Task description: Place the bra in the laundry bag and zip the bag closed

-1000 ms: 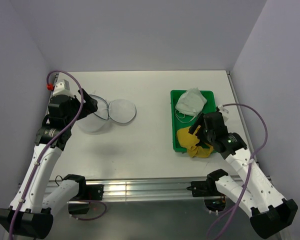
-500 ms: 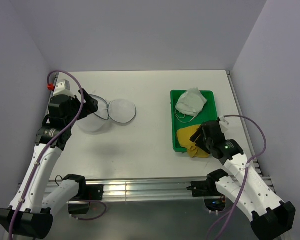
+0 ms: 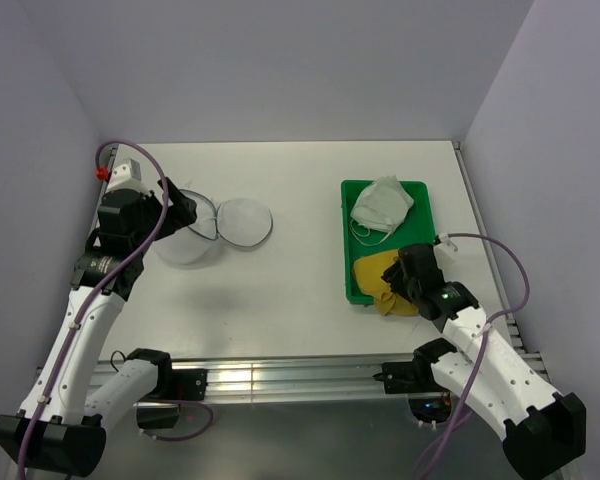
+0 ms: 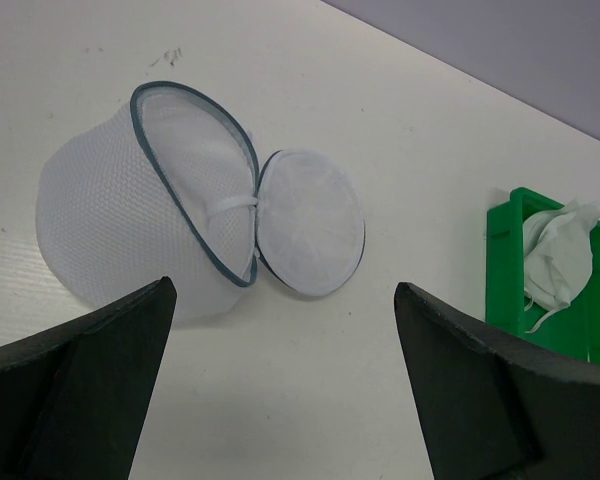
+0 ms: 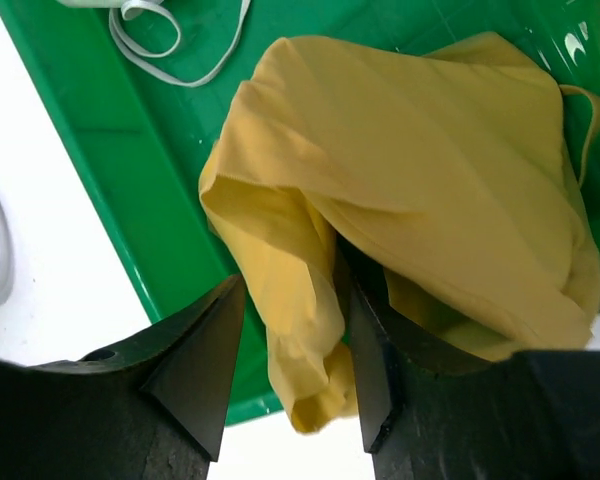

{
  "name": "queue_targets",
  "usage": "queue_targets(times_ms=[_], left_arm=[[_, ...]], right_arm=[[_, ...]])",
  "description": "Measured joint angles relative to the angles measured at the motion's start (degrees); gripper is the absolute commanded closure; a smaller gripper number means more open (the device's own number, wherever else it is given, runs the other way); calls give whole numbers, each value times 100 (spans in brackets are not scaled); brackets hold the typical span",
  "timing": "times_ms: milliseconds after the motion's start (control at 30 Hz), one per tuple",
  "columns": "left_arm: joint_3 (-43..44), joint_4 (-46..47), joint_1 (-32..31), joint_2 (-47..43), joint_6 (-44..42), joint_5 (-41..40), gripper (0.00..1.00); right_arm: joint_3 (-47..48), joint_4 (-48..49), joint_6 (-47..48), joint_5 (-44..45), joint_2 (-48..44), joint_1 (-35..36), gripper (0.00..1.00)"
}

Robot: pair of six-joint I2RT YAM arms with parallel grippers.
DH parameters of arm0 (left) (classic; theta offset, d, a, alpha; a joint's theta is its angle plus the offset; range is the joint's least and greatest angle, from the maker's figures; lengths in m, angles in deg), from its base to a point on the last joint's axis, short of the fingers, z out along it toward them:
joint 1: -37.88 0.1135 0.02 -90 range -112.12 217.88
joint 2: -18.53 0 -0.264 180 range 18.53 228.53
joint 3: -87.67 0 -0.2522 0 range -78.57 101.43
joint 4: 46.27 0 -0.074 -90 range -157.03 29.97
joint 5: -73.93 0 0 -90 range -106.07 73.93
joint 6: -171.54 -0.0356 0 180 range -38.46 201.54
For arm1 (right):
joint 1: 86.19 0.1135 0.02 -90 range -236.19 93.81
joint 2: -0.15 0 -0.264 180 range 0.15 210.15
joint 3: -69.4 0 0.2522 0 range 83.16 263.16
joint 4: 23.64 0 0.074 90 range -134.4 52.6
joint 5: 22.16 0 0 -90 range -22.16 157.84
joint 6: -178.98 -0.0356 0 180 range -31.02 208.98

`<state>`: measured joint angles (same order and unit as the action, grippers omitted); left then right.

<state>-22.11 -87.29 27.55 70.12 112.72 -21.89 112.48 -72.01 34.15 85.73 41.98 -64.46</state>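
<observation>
The mustard-yellow bra (image 3: 373, 270) lies crumpled in the near end of the green tray (image 3: 345, 235) and droops over its near rim. In the right wrist view a fold of the bra (image 5: 430, 170) hangs between my right gripper's fingers (image 5: 205, 350). My right gripper (image 3: 394, 286) straddles that fold with its jaws narrowed, and a gap still shows on the left side. The laundry bag (image 3: 192, 243) lies open at the left, its round lid (image 3: 245, 220) flapped out to the right. My left gripper (image 3: 178, 214) hovers open and empty over the bag (image 4: 110, 210).
A white-grey garment (image 3: 382, 205) with elastic loops fills the far end of the tray and shows in the left wrist view (image 4: 555, 255). Purple walls close in the table on three sides. The tray stands near the right wall.
My right arm has lowered, bringing its fingers around the bra's near fold. The bra, the bag and the left arm have not moved.
</observation>
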Motion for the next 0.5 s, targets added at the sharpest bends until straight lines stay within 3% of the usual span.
queue_targets(times_ms=[500], left_arm=[[0,2,0,31,2,2,1]], right_arm=[[-247,675,7,389,448,127,54]])
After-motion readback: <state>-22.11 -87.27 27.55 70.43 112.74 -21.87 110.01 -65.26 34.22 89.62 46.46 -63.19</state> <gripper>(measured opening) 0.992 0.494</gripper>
